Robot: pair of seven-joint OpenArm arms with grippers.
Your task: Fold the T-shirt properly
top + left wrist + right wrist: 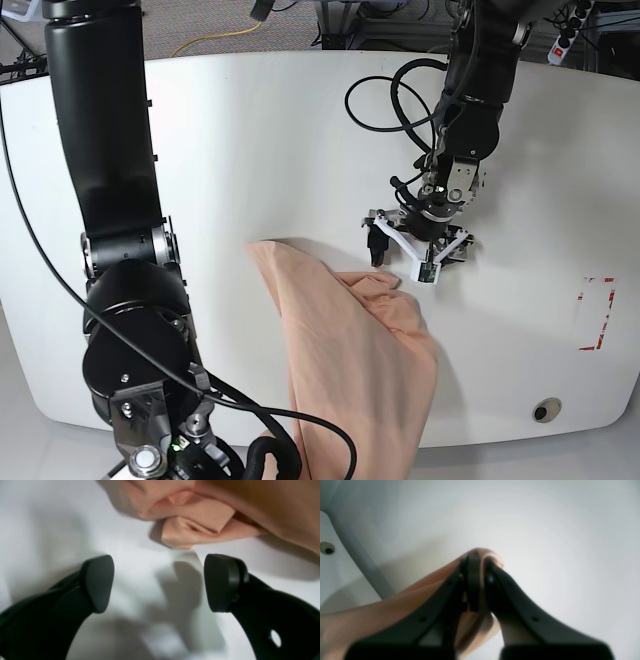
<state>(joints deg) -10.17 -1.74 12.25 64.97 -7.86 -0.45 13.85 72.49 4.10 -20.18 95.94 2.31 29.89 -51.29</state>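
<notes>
White and smooth, the big rounded bench (300, 120) fills most of the base view, with cables and a yellow cord seen past its far edge.

Nearest to the camera in that view, on its left, the thick black right arm (130, 330) is held high over the bench's front edge. Its gripper cannot be seen in the base view. In the right wrist view, the black right gripper (480, 562) is seen with its jaws clenched on a fold of the soft peach cotton T-shirt (370, 615). The cloth is pinched between the tips, and a little of it sticks out past them. That picture is blurry. More peach cloth runs down to the lower left of it.

A bit farther in, the T-shirt (350, 360) is seen as a long wrinkly bundle. It runs from the front edge of the bench up toward the middle, and its far end lies bunched on the bench. No print can be seen on it.

Just past that far end, the black and white left gripper (415, 250) is held low over the bench. In the left wrist view, the left gripper (158, 582) is seen with its jaws released, wide apart, and nothing is held between them. A folded corner of the T-shirt (197, 522) lies just beyond the tips, and it is not touched by them. Their dark shadow falls on the white bench (50, 530).

Farthest in, near the right edge of the bench, some thin red marks (597, 312) are seen, and a small round hole (545, 410) sits by the front right rim.
</notes>
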